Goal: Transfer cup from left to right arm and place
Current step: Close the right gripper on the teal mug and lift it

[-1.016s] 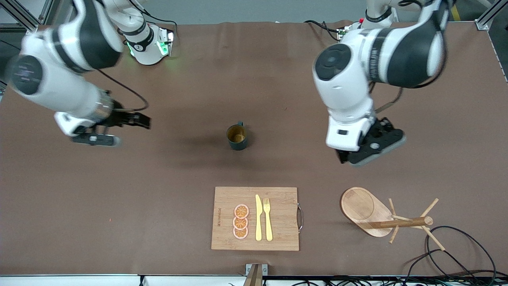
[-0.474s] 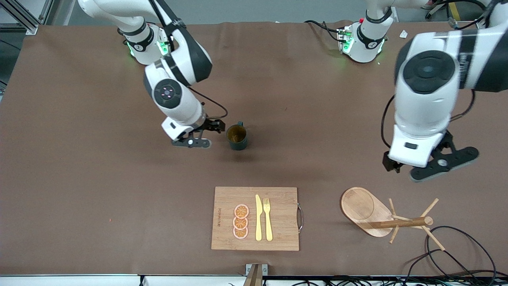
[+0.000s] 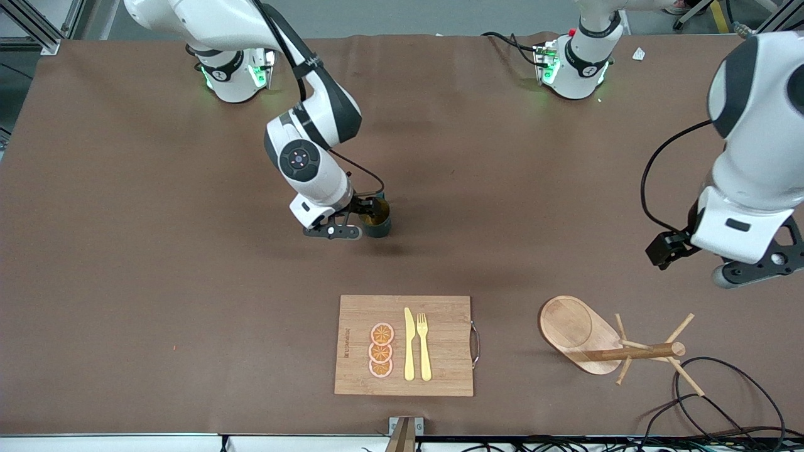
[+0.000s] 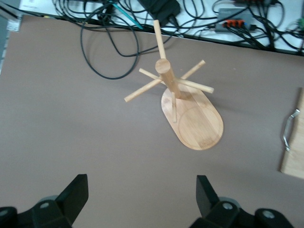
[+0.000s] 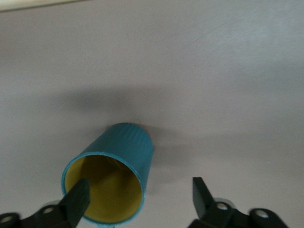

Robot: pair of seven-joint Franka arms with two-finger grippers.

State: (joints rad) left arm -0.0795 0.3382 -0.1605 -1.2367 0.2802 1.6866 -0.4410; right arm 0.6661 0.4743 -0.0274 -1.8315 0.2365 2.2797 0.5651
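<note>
The dark teal cup point(image 3: 380, 223) with a mustard-yellow inside stands upright on the brown table at mid-table. My right gripper point(image 3: 363, 218) is low at the cup and open. In the right wrist view the cup point(image 5: 124, 154) sits between the right gripper's point(image 5: 140, 186) fingers. One finger point(image 5: 78, 194) is over the yellow inside and the other is outside the wall. My left gripper point(image 3: 706, 267) is up over bare table near the mug tree, open and empty. It also shows in the left wrist view point(image 4: 141, 183).
A wooden mug tree point(image 3: 603, 342) stands upright toward the left arm's end, also in the left wrist view point(image 4: 190, 109). A cutting board point(image 3: 440, 314) holds orange slices, a knife and a fork, nearer the front camera than the cup. Cables point(image 3: 722, 389) lie by the front edge.
My right arm swung in from its end of the table to the cup. My left arm moved away from the cup toward its own end of the table. The cup has not moved.
</note>
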